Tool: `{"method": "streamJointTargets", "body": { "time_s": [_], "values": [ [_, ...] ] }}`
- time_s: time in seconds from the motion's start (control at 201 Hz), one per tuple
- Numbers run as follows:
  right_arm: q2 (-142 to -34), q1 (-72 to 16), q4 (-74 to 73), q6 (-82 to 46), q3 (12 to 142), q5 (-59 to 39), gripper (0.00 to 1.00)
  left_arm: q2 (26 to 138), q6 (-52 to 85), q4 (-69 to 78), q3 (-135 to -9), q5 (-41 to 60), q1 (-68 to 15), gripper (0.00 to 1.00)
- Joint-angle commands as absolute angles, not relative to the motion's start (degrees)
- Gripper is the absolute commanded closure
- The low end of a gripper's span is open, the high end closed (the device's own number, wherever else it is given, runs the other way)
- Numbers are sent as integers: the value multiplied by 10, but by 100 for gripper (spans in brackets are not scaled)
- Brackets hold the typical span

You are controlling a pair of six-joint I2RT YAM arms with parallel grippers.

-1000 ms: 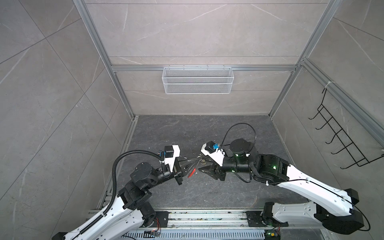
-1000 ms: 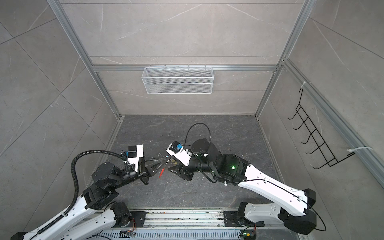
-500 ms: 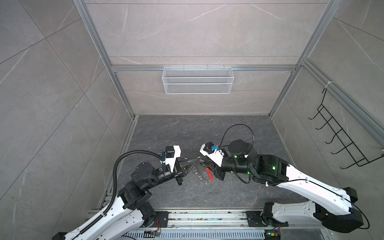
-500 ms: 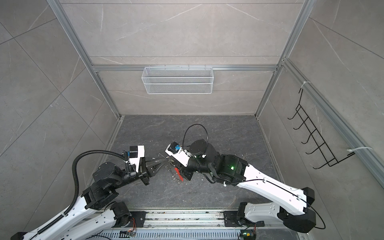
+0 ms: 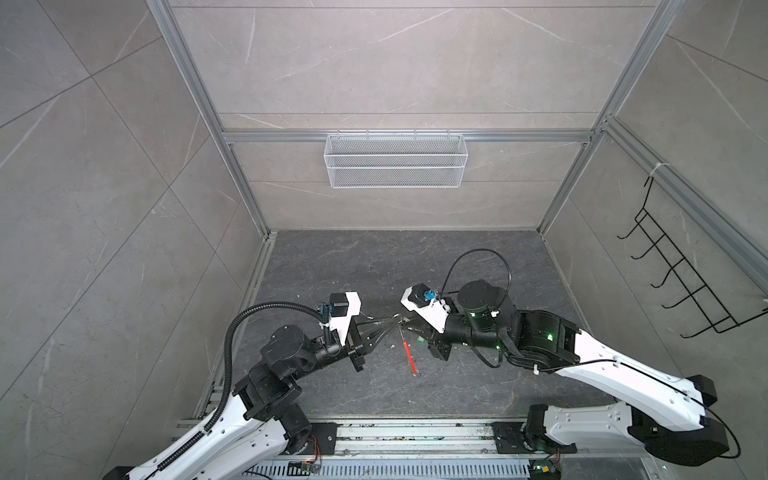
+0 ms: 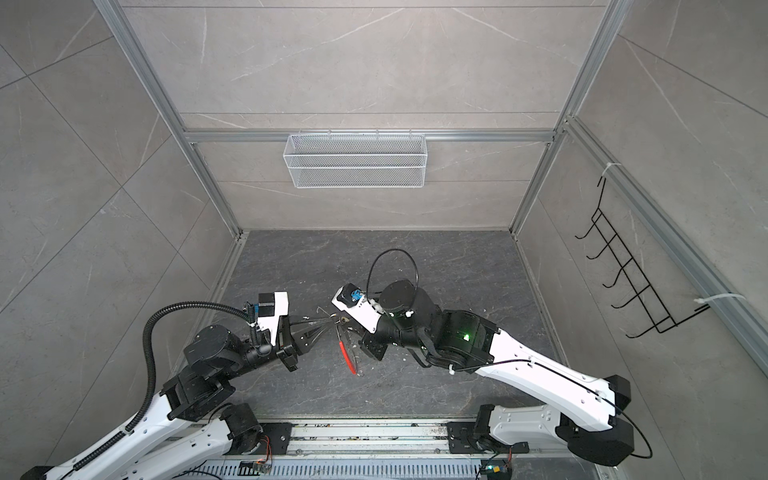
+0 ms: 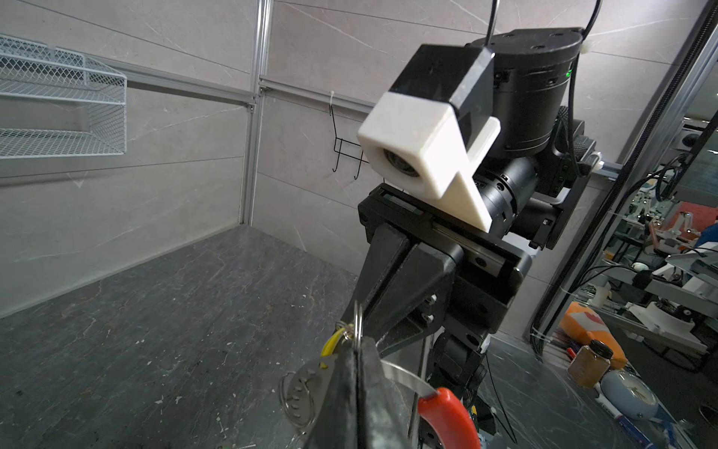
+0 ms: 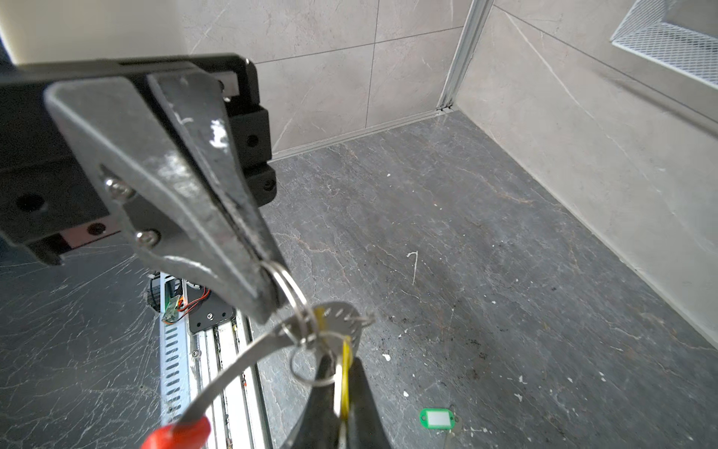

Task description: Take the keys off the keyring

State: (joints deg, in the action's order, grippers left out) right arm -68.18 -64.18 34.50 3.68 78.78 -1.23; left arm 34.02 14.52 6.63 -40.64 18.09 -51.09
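At the near middle of the floor (image 5: 374, 266), my two grippers meet tip to tip above the surface.

My left gripper (image 5: 394, 323) reaches in from the left. Its jaws are together, clamped on a small split ring (image 8: 289, 289), as the right wrist view shows. That ring passes through the perforated metal end (image 8: 342, 315) of the keyring (image 8: 233, 365).

My right gripper (image 8: 342, 367) reaches in from the right. Its jaws are together, clamped on the yellow key tag (image 8: 345, 383), which shows edge-on as a thin yellow strip between the fingers. A second small ring (image 8: 311, 367) sits just beside those fingertips; I cannot tell what it is threaded on.

The keyring hangs from this meeting point. Its metal band runs from the perforated end toward the near side and ends in the red sleeve (image 5: 409, 353), visible in both top views between the two grippers. I cannot tell whether the lower end of the sleeve touches the floor.

The green key tag (image 8: 437, 419) lies flat on the floor with its pale centre up, apart from the keyring and free of both grippers. In a top view it is a small green spot just right of the red sleeve, beside my right gripper.
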Motion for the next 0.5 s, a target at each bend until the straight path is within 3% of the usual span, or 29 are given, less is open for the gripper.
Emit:
{"method": "streamJointTargets", "body": {
  "time_s": [0.0,0.493],
  "values": [
    [-672,-643,354,34,793,25,100,322,129,89,-430,186,-511,100],
    [-659,-643,365,52,824,90,100,342,140,2,-465,197,-511,100]
  ]
}}
